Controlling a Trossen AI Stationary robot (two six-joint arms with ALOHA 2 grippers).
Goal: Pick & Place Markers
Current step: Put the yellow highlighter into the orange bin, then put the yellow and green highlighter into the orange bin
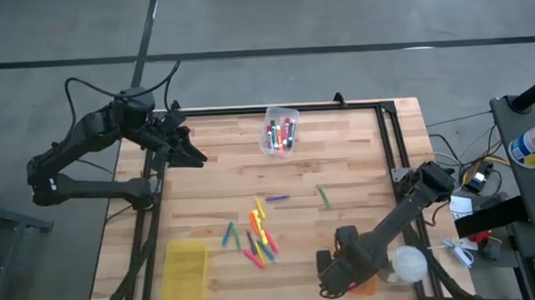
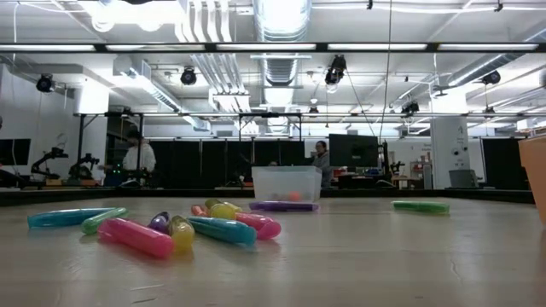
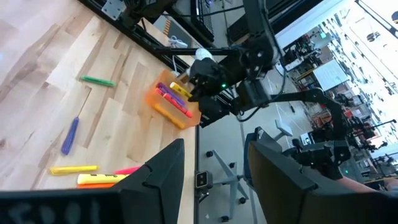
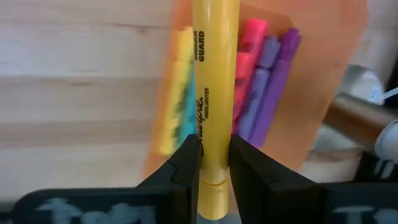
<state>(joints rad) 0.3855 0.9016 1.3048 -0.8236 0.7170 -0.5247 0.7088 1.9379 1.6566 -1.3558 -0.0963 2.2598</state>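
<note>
Loose markers lie in a small pile near the table's middle, and they fill the foreground of the low view. A purple marker and a green marker lie apart from the pile. My right gripper is at the near right, shut on a yellow highlighter over the orange bin, which holds yellow, pink and purple markers. My left gripper waits open near the far left corner. My right gripper pinches the yellow highlighter between its two fingers on the barrel, close to one end. The fingers point down from above. The highlighter is lifted clear, over the orange bin and the markers lying in it.
A clear bin with red and dark markers stands at the far middle. A yellow bin sits at the near left. A white round object is by the near right corner. Black frame rails run along the table's left, far and right edges.
</note>
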